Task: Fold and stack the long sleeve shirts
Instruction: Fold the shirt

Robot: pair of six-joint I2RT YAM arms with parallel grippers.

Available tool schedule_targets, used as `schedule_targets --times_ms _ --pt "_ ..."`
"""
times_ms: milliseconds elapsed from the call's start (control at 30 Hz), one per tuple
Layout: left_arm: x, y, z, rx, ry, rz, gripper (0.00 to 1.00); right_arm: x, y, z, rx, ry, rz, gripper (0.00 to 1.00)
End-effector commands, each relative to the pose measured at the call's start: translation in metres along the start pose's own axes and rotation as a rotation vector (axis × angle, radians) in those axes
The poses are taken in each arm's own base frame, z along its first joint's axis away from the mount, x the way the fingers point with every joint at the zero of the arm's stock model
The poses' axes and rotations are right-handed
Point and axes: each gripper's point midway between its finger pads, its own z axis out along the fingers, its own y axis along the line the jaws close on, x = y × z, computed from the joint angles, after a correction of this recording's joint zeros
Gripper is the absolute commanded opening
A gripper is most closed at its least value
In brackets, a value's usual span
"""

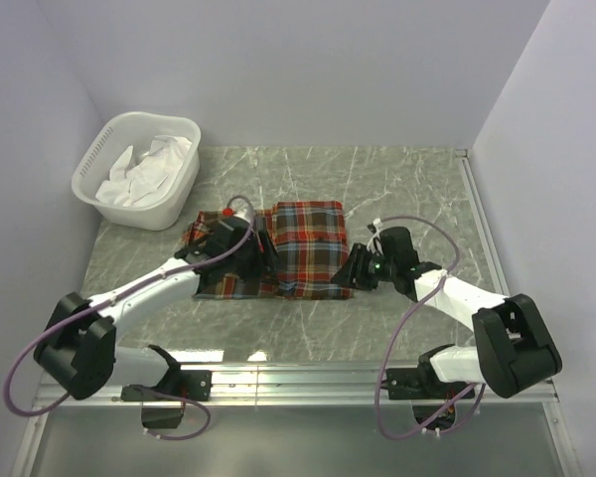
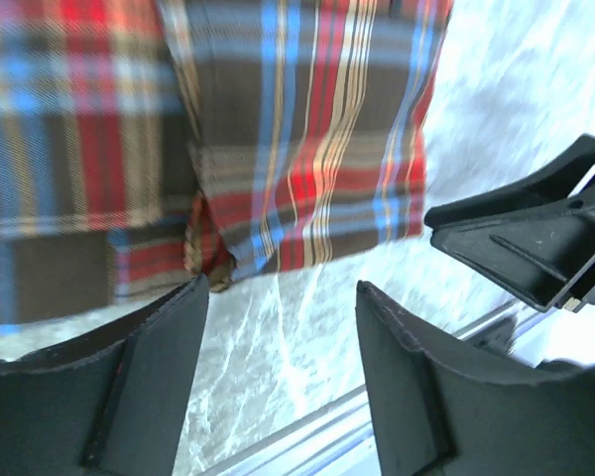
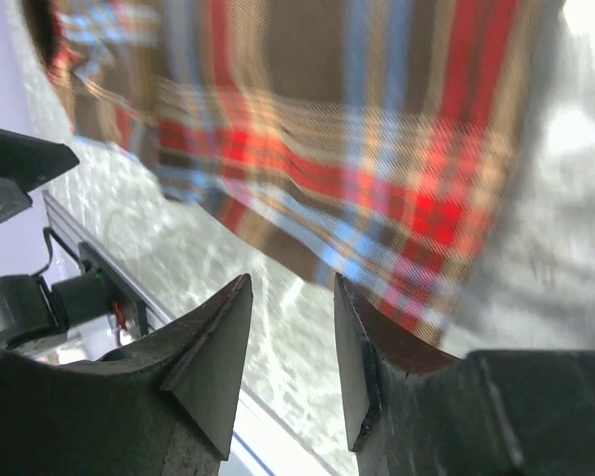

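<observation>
One plaid flannel shirt [image 1: 309,248] in red, blue and brown checks lies folded at the table's middle. My left gripper [image 1: 266,260] hovers over its left part, near the front edge. In the left wrist view the left gripper [image 2: 281,288] is open and empty, with marble between the fingers and the shirt's hem [image 2: 307,149] just beyond the tips. My right gripper [image 1: 354,272] sits at the shirt's near right corner. In the right wrist view the right gripper [image 3: 292,280] is open and empty, low over the marble, with the shirt's edge [image 3: 377,198] just ahead.
A white laundry basket [image 1: 109,199] holding white cloth [image 1: 149,169] stands at the back left. The metal rail [image 1: 298,373] runs along the near edge. Walls close in the left, back and right sides. The right gripper's fingers [image 2: 535,238] show in the left wrist view.
</observation>
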Motion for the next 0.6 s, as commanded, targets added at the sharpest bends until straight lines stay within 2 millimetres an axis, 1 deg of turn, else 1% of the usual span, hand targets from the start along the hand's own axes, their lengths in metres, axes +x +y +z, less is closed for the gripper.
schedule_targets --times_ms 0,67,100,133,167,233,267,300,333,367,400,500,567 --pt "0.019 -0.009 0.014 0.014 0.061 0.001 0.64 -0.006 0.014 -0.003 -0.084 -0.064 0.029 0.45" --pt "0.028 -0.003 0.027 -0.002 0.088 0.003 0.62 -0.002 0.006 0.0 -0.076 -0.065 0.05 0.45" --pt "0.032 -0.002 0.031 -0.006 0.101 0.008 0.58 0.002 0.004 0.002 -0.075 -0.051 0.06 0.45" --pt "0.034 -0.001 0.035 -0.008 0.11 0.014 0.57 0.004 0.001 0.004 -0.07 -0.049 0.068 0.44" --pt "0.039 0.004 0.042 -0.037 0.119 0.022 0.56 0.006 -0.004 0.006 -0.064 -0.048 0.082 0.44" --pt "0.042 0.01 0.048 -0.077 0.122 0.037 0.51 0.011 -0.012 0.01 -0.049 -0.03 0.117 0.44" --pt "0.045 0.022 0.053 -0.126 0.125 0.038 0.48 0.013 -0.014 0.011 -0.054 -0.03 0.139 0.43" --pt "0.047 0.027 0.055 -0.143 0.128 0.032 0.42 0.016 -0.017 0.012 -0.048 -0.023 0.154 0.43" --pt "0.05 0.035 0.056 -0.166 0.128 0.028 0.39 0.018 -0.02 0.012 -0.039 -0.024 0.164 0.43" --pt "0.052 0.041 0.057 -0.183 0.129 0.025 0.33 0.02 -0.023 0.013 -0.027 -0.018 0.171 0.43" --pt "0.055 0.046 0.058 -0.2 0.13 0.021 0.24 0.022 -0.029 0.014 -0.009 -0.013 0.183 0.43" --pt "0.064 0.065 0.058 -0.256 0.147 0.022 0.15 0.028 -0.046 0.014 0.039 -0.005 0.225 0.42" --pt "0.07 0.072 0.056 -0.277 0.161 0.021 0.1 0.033 -0.055 0.014 0.061 0.005 0.258 0.41"
